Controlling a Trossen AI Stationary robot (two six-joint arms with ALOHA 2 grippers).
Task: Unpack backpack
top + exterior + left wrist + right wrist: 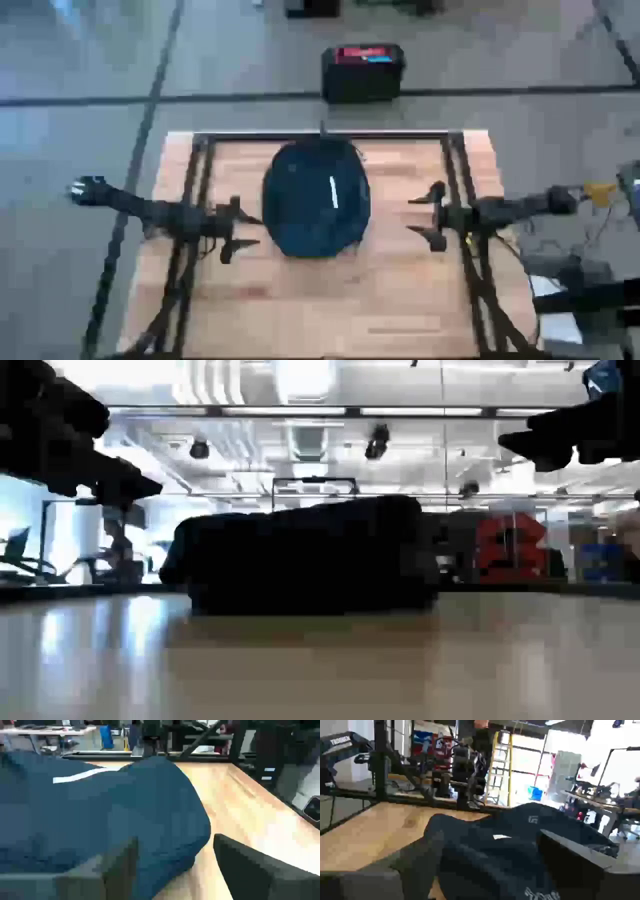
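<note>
a black box (pixel 362 73) with a red top sits on the floor beyond the wooden table (pixel 300 300). a yellow ladder (pixel 501 767) stands in the room behind

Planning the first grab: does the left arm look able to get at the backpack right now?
Probably yes. The left gripper sits right beside the backpack with its jaws open, and nothing lies between them on the table.

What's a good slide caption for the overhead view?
Navy backpack centered on the wooden table, flanked by left gripper and right gripper, fingers open.
</note>
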